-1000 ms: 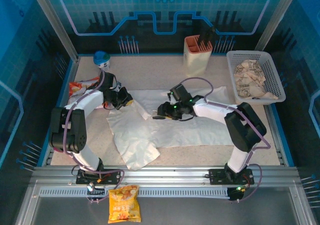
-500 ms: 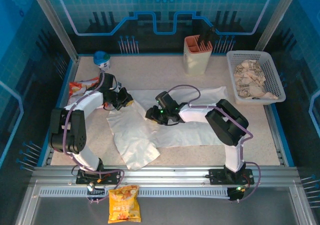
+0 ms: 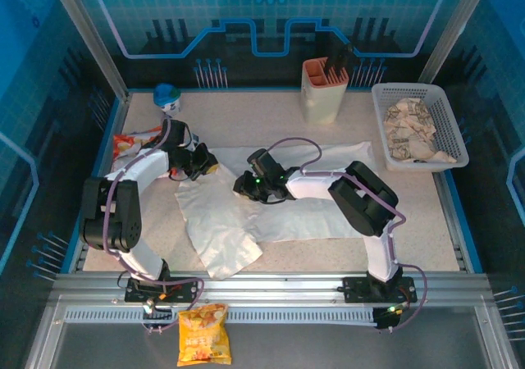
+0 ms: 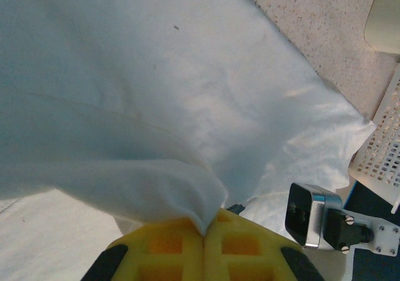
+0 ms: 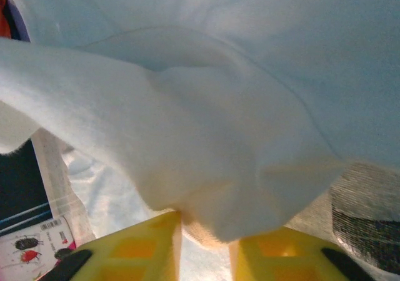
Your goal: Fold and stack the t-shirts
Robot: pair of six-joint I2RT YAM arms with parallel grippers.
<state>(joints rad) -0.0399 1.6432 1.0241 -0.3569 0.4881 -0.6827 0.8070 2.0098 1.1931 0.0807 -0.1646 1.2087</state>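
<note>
A white t-shirt (image 3: 328,205) lies spread across the middle of the table. A creased white panel (image 3: 217,234) reaches toward the front edge; I cannot tell whether it belongs to the same shirt. My left gripper (image 3: 208,166) is at the cloth's far left corner. In the left wrist view its yellow fingers (image 4: 169,250) are pressed together on a lifted point of the t-shirt (image 4: 156,106). My right gripper (image 3: 243,186) sits close by, to the right. In the right wrist view it (image 5: 205,234) is closing on a thick bunched fold of t-shirt (image 5: 206,137).
A white basket (image 3: 449,107) with crumpled cloth stands at the back right, a beige holder (image 3: 323,98) with dark tools behind centre. A blue-capped bottle (image 3: 167,97) and an orange packet (image 3: 131,143) are at the left. A yellow snack bag (image 3: 203,334) lies on the front rail.
My right gripper has slid left across the shirt toward the left gripper. The left arm has stayed put.
</note>
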